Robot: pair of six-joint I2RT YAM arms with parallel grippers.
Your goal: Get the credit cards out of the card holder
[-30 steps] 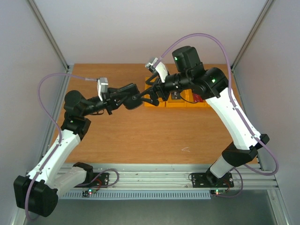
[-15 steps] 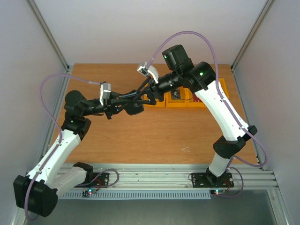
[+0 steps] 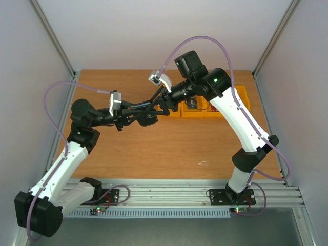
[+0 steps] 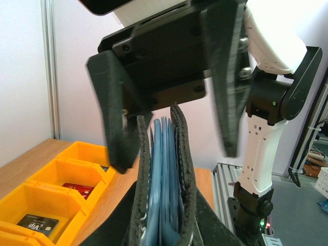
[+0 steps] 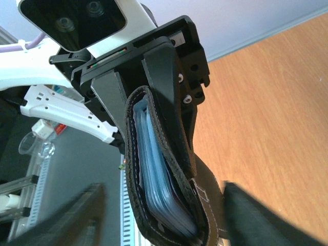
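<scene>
Yellow bins [image 4: 46,179], apparently four, on table [image 3: 154,148]

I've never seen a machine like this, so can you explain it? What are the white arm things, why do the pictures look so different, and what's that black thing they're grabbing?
They are two robot arms bolted to a metal frame at the edge of a wooden table. One picture looks down from above; the other two come from little cameras on each arm's wrist. The left gripper squeezes a small black fold-over wallet with thin blue layers inside, probably cards or pockets. The right gripper is open, one finger on each side of the wallet's top edge. Beside them sit yellow plastic bins; one holds a red card, another a dark card.
</scene>
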